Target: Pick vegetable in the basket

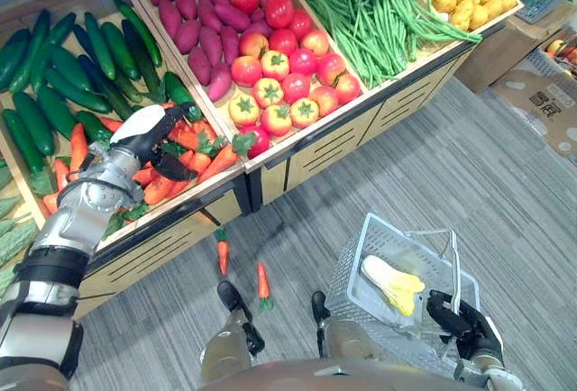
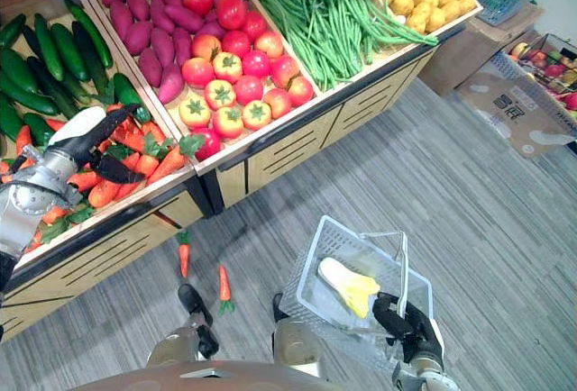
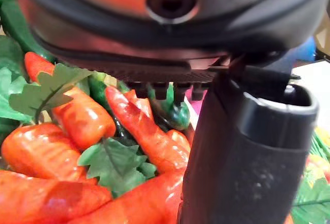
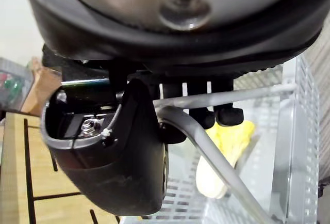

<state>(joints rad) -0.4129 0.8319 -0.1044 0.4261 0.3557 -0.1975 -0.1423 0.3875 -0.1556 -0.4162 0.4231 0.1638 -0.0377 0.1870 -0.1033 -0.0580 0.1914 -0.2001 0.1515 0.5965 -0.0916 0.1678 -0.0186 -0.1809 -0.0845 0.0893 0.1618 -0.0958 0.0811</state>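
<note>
Fingers (image 1: 173,115) of left hand (image 1: 144,130) spread wide, thumb apart, nothing held, poised over carrots (image 1: 158,191) in bin (image 1: 153,247) at left of frame (contact unclear). Nearest carrot (image 1: 216,162) lies just right of thumb, long axis slanting lower left to upper right. Right hand (image 1: 466,322) curled round handle (image 1: 453,260) of basket (image 1: 353,269) at lower right, cabbage (image 1: 393,285) inside. Left hand is nearer.

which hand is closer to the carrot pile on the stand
Left. The left hand is right over the carrot pile, fingers open. The right hand is well away from it, curled round the basket handle.
</note>
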